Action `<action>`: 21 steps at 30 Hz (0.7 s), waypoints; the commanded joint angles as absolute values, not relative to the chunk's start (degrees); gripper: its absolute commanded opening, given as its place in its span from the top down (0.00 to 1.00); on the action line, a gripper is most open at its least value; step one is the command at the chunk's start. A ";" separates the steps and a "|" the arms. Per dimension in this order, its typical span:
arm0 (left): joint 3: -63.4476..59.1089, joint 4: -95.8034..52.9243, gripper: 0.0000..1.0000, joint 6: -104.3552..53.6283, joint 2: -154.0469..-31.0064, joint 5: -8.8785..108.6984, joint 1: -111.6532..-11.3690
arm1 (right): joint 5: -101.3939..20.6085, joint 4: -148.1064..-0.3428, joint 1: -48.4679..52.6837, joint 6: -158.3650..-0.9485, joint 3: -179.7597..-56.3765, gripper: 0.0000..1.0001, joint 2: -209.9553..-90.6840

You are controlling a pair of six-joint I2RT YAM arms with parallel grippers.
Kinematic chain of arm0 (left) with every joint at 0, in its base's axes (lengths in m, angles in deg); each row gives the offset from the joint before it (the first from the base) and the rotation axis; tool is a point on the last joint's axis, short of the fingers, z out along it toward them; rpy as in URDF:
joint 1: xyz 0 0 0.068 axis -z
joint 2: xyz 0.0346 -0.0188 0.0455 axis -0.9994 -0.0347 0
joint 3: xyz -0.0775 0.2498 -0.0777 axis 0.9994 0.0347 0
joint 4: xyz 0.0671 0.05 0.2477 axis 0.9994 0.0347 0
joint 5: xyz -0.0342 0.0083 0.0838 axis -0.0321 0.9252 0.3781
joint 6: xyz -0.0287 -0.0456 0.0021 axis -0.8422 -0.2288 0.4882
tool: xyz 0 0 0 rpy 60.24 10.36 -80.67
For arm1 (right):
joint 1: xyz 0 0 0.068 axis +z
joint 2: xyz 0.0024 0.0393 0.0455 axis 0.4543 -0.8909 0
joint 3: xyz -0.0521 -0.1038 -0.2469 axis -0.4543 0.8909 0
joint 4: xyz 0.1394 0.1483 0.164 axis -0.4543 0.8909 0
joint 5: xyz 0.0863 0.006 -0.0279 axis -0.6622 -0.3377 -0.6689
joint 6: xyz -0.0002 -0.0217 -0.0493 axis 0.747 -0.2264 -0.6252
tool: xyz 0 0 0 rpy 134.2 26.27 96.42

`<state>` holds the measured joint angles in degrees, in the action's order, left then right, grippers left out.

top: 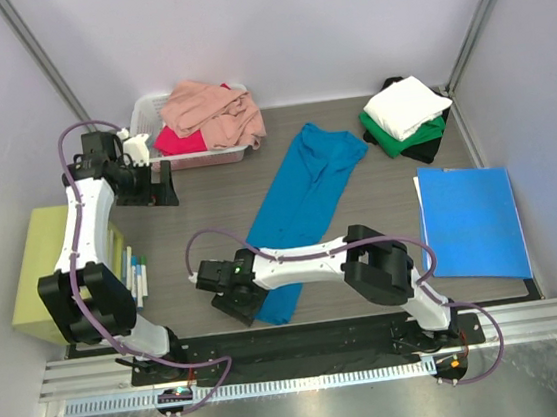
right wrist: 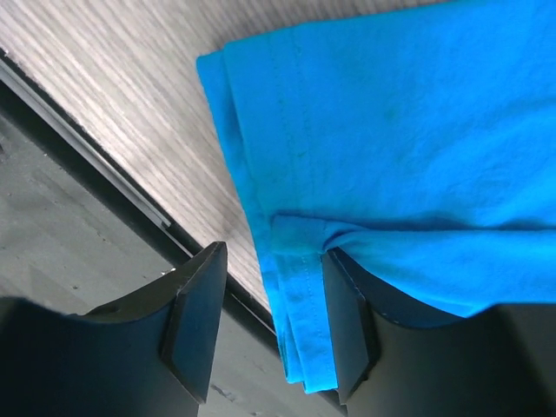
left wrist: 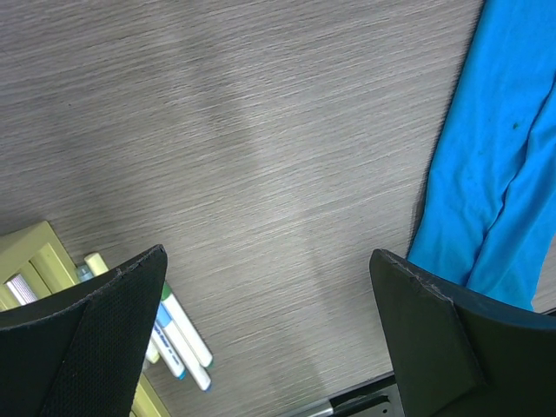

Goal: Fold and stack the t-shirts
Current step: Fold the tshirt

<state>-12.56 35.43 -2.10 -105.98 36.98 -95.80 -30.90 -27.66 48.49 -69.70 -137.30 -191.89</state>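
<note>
A bright teal-blue t-shirt (top: pixel 303 201) lies folded into a long strip across the middle of the table. My right gripper (top: pixel 238 299) is at its near end. In the right wrist view the gripper (right wrist: pixel 269 334) is open, with the shirt's (right wrist: pixel 391 130) hem hanging between the jaws against the right finger (right wrist: pixel 347 321). My left gripper (top: pixel 160 187) is open and empty over bare table (left wrist: pixel 269 330), left of the shirt (left wrist: pixel 495 174). A salmon pink shirt (top: pixel 212 110) and a magenta-red one (top: pixel 178 139) lie in a white basket (top: pixel 147 111). White (top: pixel 406 105), green (top: pixel 401 139) and black (top: pixel 423 152) shirts are stacked at the back right.
A flat blue sheet (top: pixel 471 222) lies at the right. A yellow-green block (top: pixel 40 276) stands at the left edge, with several markers (top: pixel 137 275) beside it, also in the left wrist view (left wrist: pixel 182 334). A black rail runs along the table's near edge (right wrist: pixel 130 200).
</note>
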 commanded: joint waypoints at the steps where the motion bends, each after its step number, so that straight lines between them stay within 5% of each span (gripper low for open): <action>1: -14.11 35.51 0.00 -0.95 -103.34 36.46 -96.27 | -31.87 -29.38 47.95 -70.30 -137.18 0.47 -192.28; 5: -14.29 35.68 0.00 -0.78 -102.90 36.64 -96.27 | -34.95 -30.52 46.99 -70.21 -136.30 0.55 -192.55; 12: -13.59 35.68 0.00 -0.07 -102.20 37.08 -96.36 | -35.21 -30.35 46.02 -69.69 -136.39 0.96 -192.90; 21: -12.27 35.07 0.00 0.45 -101.41 37.34 -96.80 | -35.56 -24.03 46.02 -71.18 -141.74 0.99 -191.94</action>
<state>-12.56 35.71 -0.72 -103.51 37.20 -96.04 -34.42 -27.58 45.67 -70.00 -137.63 -192.37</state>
